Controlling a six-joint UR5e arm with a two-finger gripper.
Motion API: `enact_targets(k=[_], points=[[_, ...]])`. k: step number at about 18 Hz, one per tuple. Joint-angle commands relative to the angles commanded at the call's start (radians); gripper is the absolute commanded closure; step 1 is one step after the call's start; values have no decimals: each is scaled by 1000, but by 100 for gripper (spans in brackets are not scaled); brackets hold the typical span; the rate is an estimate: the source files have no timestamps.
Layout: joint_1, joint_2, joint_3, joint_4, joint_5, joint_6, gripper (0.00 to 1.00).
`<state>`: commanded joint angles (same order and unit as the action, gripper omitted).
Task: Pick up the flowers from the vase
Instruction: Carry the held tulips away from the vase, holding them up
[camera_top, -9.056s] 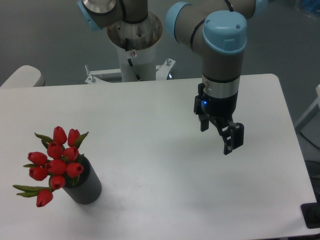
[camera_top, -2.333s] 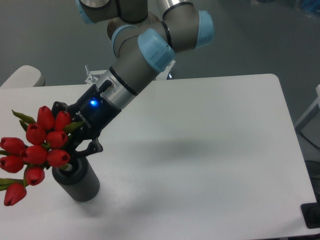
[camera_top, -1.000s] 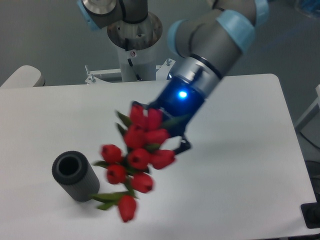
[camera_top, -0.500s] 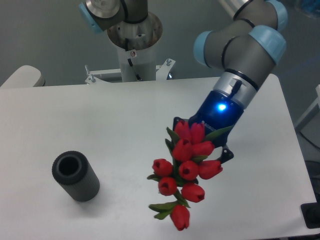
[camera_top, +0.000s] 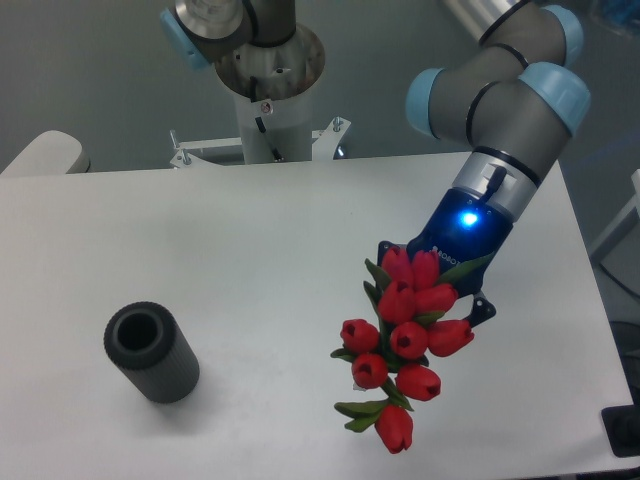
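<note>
We count one vase on the table and one bunch of flowers with ten red buds. The gripper pinches the flowers, holding them up at the right, far from the vase. Since a moment ago, they have moved a bit more right.

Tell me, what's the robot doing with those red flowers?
The robot arm's gripper is holding the flowers, a bunch of red tulips, in the air over the right side of the white table. The vase, a short dark ribbed cylinder, stands by itself near the table's front left with nothing in it. So the flowers are already out of the vase and well away from it. The gripper's fingers are mostly hidden behind the blooms.
</note>
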<state>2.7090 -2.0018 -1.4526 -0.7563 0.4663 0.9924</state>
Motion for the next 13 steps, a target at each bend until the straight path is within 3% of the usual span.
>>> enact_targets(k=[13], points=[[6,2,-6,-2,2,28,66]])
